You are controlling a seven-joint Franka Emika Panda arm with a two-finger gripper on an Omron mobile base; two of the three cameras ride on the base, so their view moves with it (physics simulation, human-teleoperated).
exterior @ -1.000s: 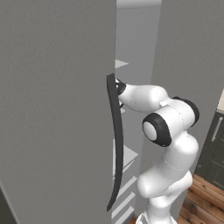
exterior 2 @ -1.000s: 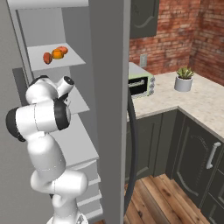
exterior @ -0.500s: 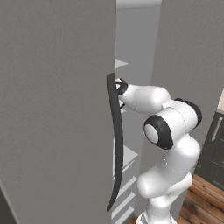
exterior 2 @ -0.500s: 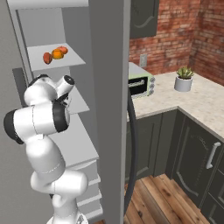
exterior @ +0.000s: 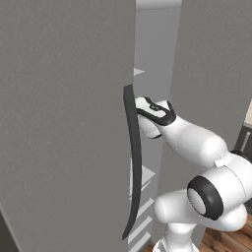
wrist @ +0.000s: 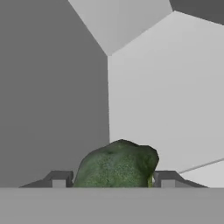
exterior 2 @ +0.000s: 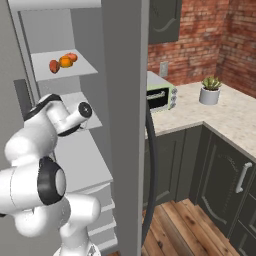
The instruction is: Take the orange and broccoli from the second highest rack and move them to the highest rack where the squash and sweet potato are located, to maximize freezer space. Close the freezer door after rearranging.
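Observation:
The broccoli [wrist: 116,164], a dark green lump, sits between my two finger tips on the second highest rack [exterior 2: 82,102]. My gripper [wrist: 114,179] is shut on it. My hand [exterior: 153,112] reaches past the dark handle [exterior: 133,162] of the open freezer door [exterior: 64,123] into the freezer [exterior 2: 55,30]. On the highest rack [exterior 2: 75,70] lies the round orange [exterior 2: 65,61] between two reddish-orange pieces. I cannot tell which of those is the squash and which the sweet potato.
The fridge's other grey door [exterior 2: 125,125] stands open on the right, with its curved handle [exterior 2: 150,160]. Beyond it a counter [exterior 2: 225,117] carries a toaster oven [exterior 2: 160,95] and a potted plant [exterior 2: 210,90]. Lower shelves and drawers [exterior 2: 95,165] lie under my hand.
My elbow has dropped lower in both base views. The hand has stayed inside the freezer at the second highest rack.

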